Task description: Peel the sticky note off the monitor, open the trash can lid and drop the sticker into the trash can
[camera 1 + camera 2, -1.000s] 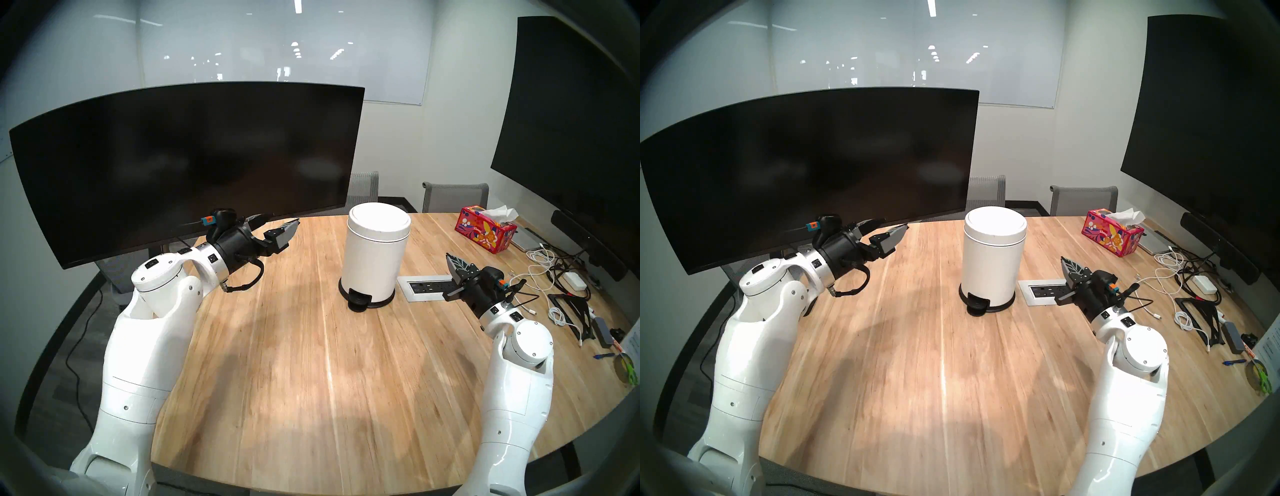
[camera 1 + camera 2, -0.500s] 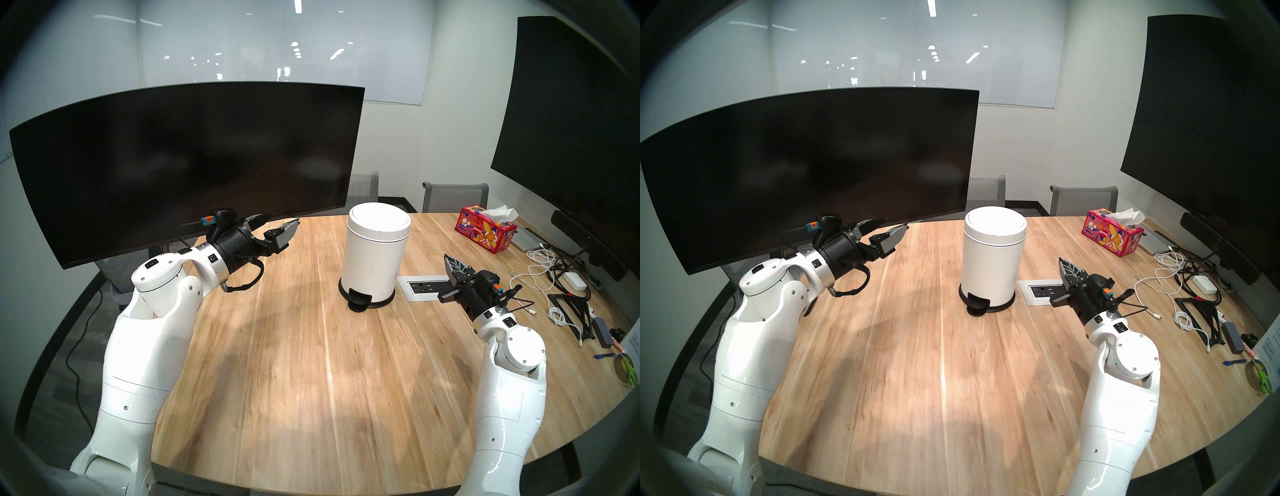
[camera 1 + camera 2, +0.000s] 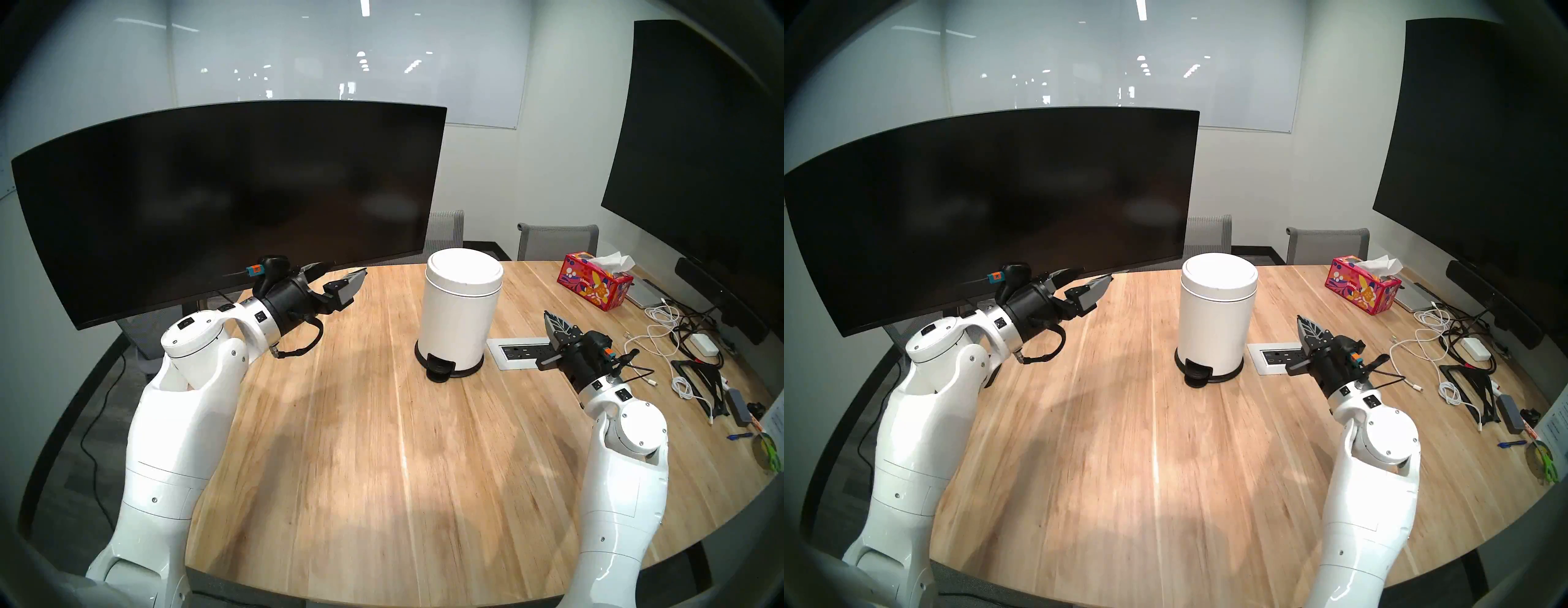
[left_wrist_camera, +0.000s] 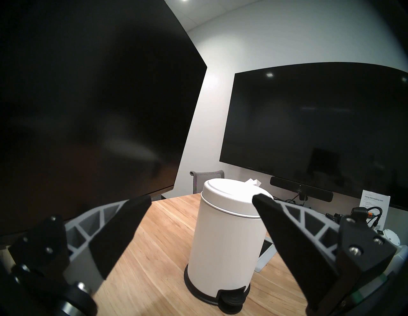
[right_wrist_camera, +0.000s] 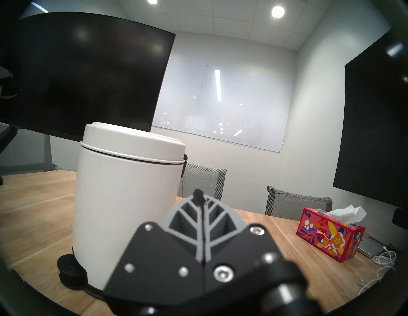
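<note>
Head views: wooden desk (image 3: 360,424), white trash can (image 3: 456,322) upright near its middle, trash can lid (image 3: 464,274) down flat. Curved monitor (image 3: 229,204) stands on the left, screen dark; no sticky note shows on it or anywhere else. Left pincer (image 3: 339,282) hangs just under the monitor's lower edge, fingers spread, nothing between them, well apart from the can. Right pincer (image 3: 551,320) is to the right of the can, fingers pressed together, empty, above a power outlet panel (image 3: 519,348). Red tissue box (image 3: 596,286) and a tangle of cables (image 3: 679,335) sit far right, under a big flat screen (image 3: 695,148).

Left wrist: fingers (image 4: 119,234) spread wide, trash can (image 4: 227,238) seen between them, not touched; monitor (image 4: 88,99) fills the left.

Right wrist: fingertips (image 5: 199,198) closed tight, trash can (image 5: 123,198) just left of them, lid (image 5: 132,141) shut; tissue box (image 5: 329,234) right.
</note>
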`<state>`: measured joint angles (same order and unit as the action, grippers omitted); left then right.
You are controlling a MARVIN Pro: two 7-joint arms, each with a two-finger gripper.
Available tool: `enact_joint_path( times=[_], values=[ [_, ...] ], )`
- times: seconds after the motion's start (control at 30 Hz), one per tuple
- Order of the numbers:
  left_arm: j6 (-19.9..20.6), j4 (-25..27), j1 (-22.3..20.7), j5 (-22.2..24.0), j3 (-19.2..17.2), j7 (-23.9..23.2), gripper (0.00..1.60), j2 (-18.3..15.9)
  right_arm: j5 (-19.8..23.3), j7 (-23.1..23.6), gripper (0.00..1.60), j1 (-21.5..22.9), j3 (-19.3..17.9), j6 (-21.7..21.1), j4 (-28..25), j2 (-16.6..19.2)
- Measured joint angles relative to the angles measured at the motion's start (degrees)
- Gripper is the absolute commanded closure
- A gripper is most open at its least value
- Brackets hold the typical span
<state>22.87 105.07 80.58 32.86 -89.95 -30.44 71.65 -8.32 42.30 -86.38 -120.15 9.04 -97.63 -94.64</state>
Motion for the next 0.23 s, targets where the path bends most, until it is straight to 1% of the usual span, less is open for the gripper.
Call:
enact_joint_path(
  times=[0.23],
  values=[
    [0.0, 0.0, 0.0, 0.0, 0.0, 0.0, 0.00, 0.0, 0.0, 0.0, 1.60, 0.0, 0.0, 0.0, 0.0, 0.0]
  ],
)
